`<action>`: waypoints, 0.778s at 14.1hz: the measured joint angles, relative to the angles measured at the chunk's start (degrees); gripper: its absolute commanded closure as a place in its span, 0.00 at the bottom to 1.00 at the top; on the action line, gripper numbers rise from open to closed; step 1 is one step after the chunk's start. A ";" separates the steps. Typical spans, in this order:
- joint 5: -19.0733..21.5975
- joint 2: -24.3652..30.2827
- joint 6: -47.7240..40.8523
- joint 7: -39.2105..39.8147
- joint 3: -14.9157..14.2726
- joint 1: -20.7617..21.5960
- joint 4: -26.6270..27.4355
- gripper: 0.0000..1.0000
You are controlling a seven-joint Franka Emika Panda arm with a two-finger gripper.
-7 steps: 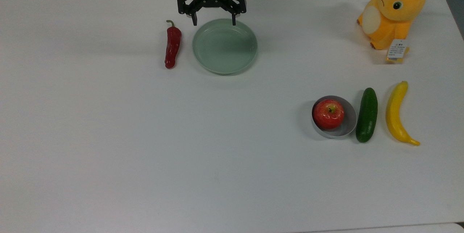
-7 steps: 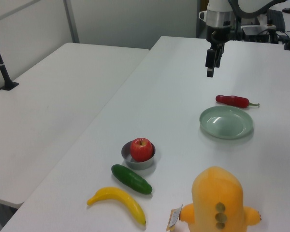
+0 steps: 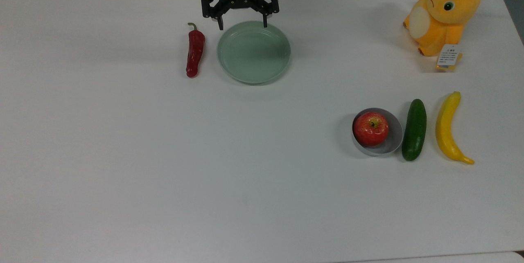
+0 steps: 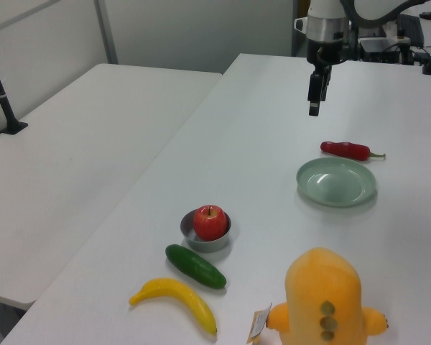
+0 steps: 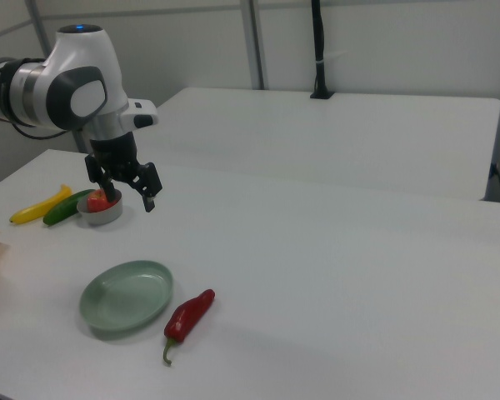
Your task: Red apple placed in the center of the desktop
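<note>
The red apple (image 3: 371, 129) sits in a small grey metal bowl (image 3: 396, 134) on the white desktop (image 3: 163, 165), toward the top view's right. My gripper (image 3: 243, 25) hangs open and empty above the far rim of a green plate (image 3: 254, 52), well away from the apple. In the left view the apple (image 4: 210, 221) is in the foreground and the gripper (image 4: 314, 108) is high at the back. In the right view the gripper (image 5: 127, 200) partly covers the apple (image 5: 95, 201).
A red chili pepper (image 3: 195, 52) lies just left of the plate in the top view. A green cucumber (image 3: 414, 129) and a yellow banana (image 3: 448, 128) lie right of the bowl. An orange plush toy (image 3: 444, 11) sits at the far right corner.
The gripper has stayed in place. Its fingers stay open. The apple and the other objects have not moved.
</note>
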State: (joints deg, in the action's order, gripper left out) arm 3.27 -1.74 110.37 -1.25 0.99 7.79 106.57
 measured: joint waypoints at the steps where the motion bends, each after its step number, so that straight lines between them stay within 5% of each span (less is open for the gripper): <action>1: 0.00 0.00 0.00 0.06 0.01 0.00 0.01 0.00; 11: -0.01 -3.58 12.73 0.72 2.68 3.74 -2.93 0.00</action>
State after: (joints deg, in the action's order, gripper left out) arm 3.27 -5.31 123.10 -0.52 3.67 11.53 103.64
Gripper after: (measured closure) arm 0.000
